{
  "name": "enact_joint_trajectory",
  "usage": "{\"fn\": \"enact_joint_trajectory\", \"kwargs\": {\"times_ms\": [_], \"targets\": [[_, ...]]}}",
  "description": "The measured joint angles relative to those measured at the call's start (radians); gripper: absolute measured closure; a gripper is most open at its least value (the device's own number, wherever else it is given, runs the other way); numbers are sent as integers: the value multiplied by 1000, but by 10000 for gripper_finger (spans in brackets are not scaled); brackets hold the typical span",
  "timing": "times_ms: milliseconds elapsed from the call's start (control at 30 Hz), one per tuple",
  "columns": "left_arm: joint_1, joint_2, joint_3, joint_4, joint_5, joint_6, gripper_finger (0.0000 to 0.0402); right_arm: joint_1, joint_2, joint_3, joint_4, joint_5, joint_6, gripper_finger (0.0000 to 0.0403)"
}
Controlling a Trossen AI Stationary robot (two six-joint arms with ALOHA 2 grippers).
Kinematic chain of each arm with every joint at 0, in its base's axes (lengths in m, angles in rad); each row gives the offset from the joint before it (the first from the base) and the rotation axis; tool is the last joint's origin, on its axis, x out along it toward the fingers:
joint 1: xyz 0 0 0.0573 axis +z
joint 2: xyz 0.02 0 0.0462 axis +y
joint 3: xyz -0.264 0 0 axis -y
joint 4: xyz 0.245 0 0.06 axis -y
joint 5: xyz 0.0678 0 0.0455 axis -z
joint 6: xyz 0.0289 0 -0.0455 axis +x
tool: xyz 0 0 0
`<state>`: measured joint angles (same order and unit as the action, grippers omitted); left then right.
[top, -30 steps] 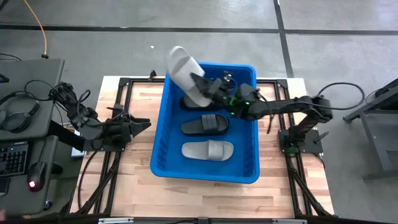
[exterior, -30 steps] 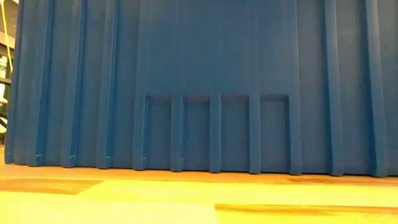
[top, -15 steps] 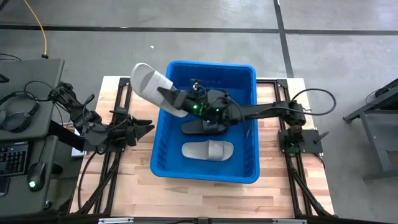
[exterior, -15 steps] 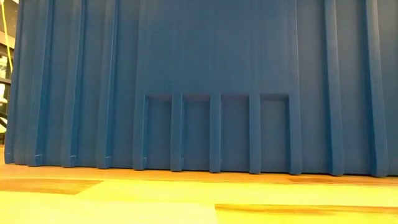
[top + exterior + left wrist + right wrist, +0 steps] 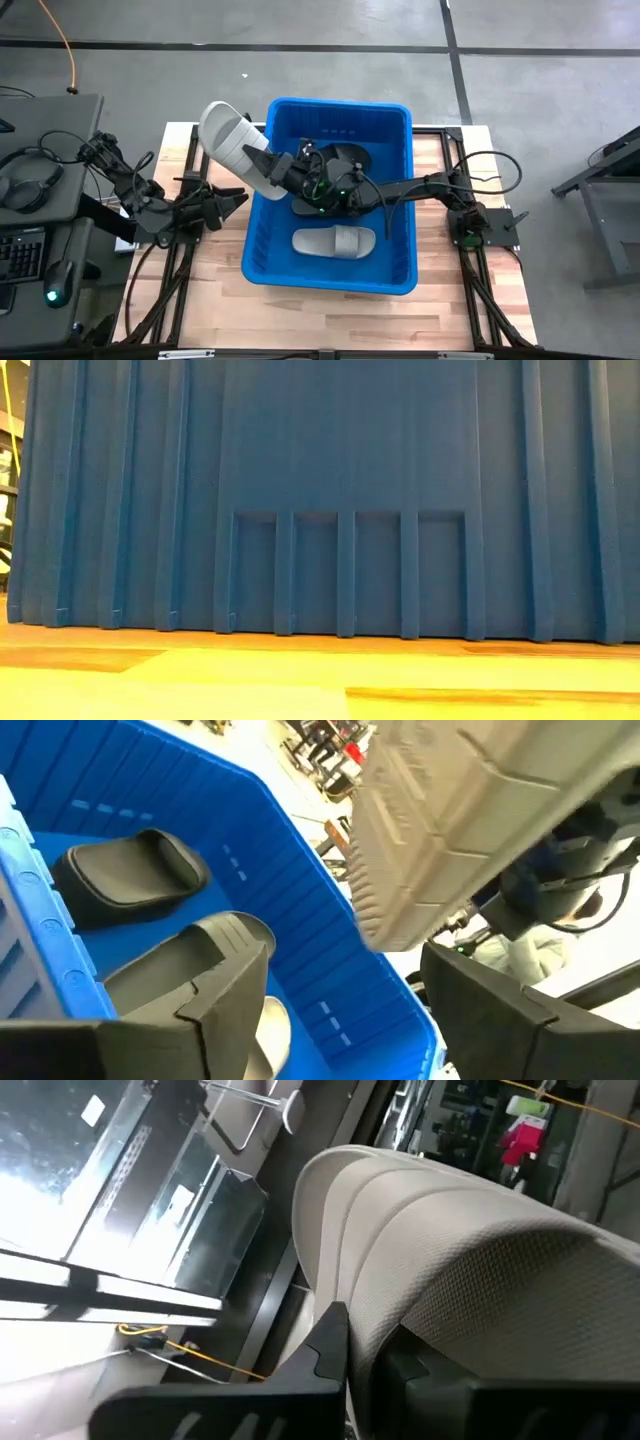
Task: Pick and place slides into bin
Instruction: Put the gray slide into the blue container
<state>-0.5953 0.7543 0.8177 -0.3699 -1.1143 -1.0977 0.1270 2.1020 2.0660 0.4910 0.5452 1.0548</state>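
The right gripper [image 5: 268, 165] clamps a light grey rubber slide [image 5: 226, 140] raised past the left rim of the deep blue plastic bin [image 5: 400, 262], just ahead of the left gripper [image 5: 232, 200], whose jaws stand spread and empty.

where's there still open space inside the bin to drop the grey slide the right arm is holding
The bin is crowded mid-floor: a grey slide lies near the front, a black slide near the back, and the right arm spans between them. Bare blue floor shows beside the right wall and along the front wall. The held slide in the right gripper overhangs the left rim.
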Motion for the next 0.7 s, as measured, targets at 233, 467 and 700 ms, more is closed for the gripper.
{"fn": "enact_joint_trajectory", "kwargs": {"times_ms": [233, 467, 700], "targets": [[0, 48, 0, 143, -107, 50, 112, -11, 93, 103, 41, 71, -16, 403], [0, 78, 0, 161, -172, 54, 62, -21, 161, 207, 43, 23, 10, 403], [0, 65, 0, 173, -184, 99, 102, 9, 161, 212, 77, -12, 72, 403]]}}
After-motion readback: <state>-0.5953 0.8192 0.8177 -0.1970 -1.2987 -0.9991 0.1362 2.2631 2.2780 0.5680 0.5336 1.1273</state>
